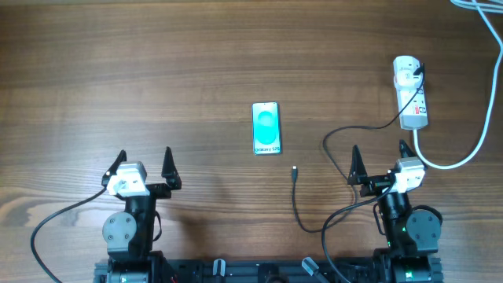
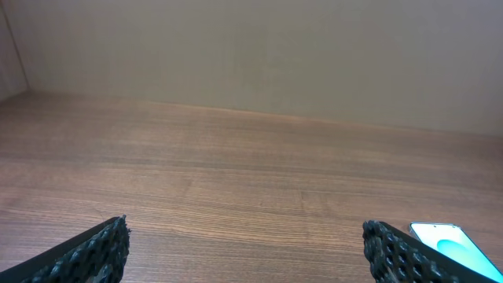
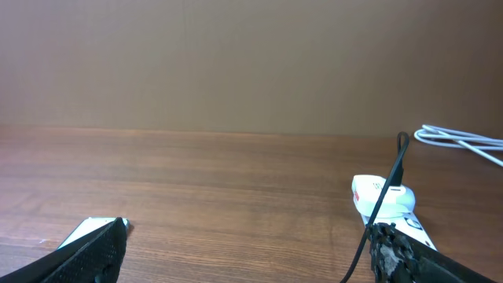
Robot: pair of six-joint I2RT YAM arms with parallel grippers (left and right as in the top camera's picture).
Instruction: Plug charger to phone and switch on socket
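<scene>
The phone (image 1: 266, 128) lies flat mid-table, its screen teal with a green oval; a corner shows in the left wrist view (image 2: 452, 239) and an edge in the right wrist view (image 3: 86, 230). The charger, a thin black cable (image 1: 299, 206), runs from the white socket strip (image 1: 410, 93) round to a small connector tip (image 1: 295, 170) lying loose right of and below the phone. The strip also shows in the right wrist view (image 3: 383, 196). My left gripper (image 1: 145, 163) is open and empty, left of the phone. My right gripper (image 1: 379, 156) is open and empty, below the strip.
The strip's thick white cord (image 1: 471, 153) loops along the table's right edge and off the top right corner; it shows in the right wrist view (image 3: 460, 141). A plain wall stands behind the table.
</scene>
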